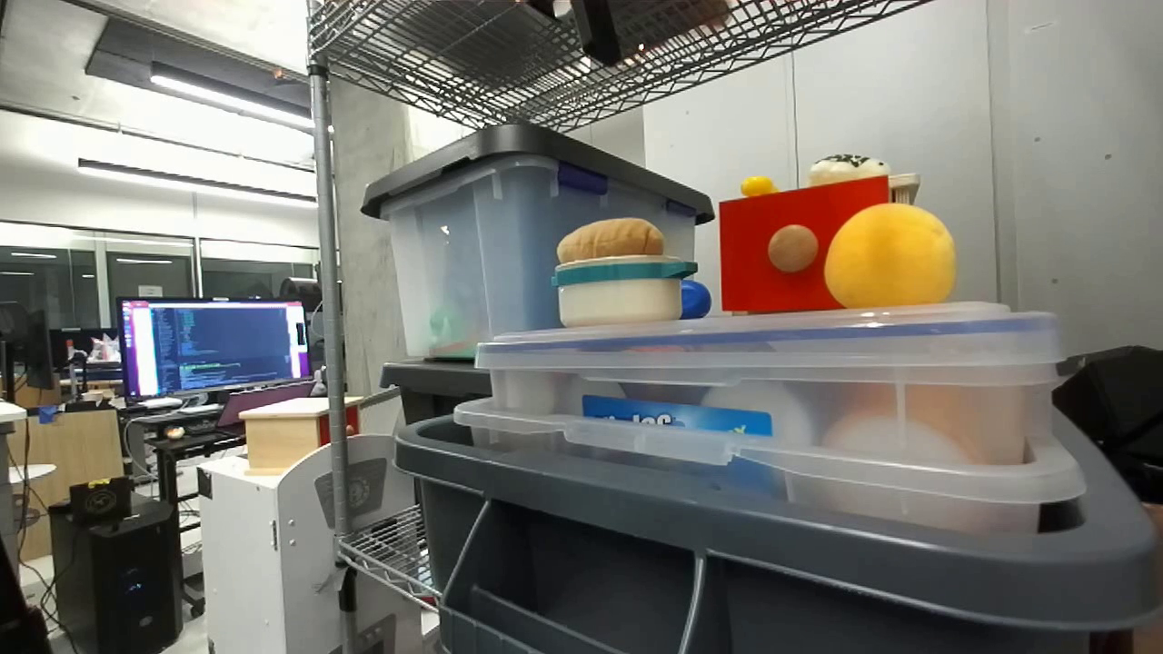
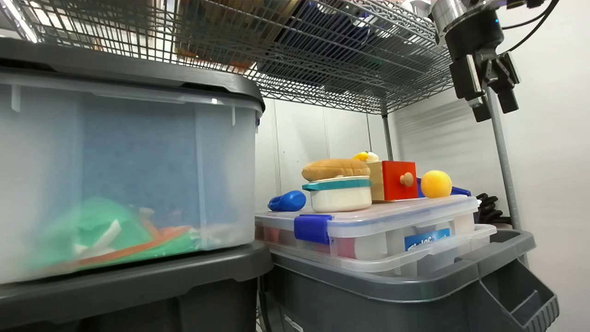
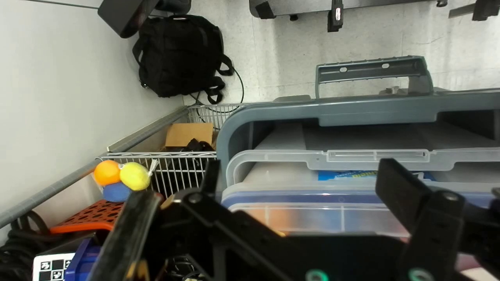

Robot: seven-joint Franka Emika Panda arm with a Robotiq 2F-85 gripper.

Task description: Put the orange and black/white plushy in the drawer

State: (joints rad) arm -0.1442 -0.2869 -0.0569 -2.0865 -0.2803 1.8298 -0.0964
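Plushy (image 1: pixel 892 257) sits near the front of the drawer (image 1: pixel 804 209), atop a clear bin (image 1: pixel 772 356); higher up, the tool (image 2: pixel 495 108) hangs spread wide, gripping nothing.

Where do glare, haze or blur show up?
In an exterior view, white glints on the wide clear plastic lid; in an exterior view, green contents hazy inside the boxy translucent plastic bin; wrist view, blocky black gripper fingers look soft-edged.

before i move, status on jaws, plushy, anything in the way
Jaws open, empty, up high. Plushy on clear bin lid, in front of red drawer. May block it opening.
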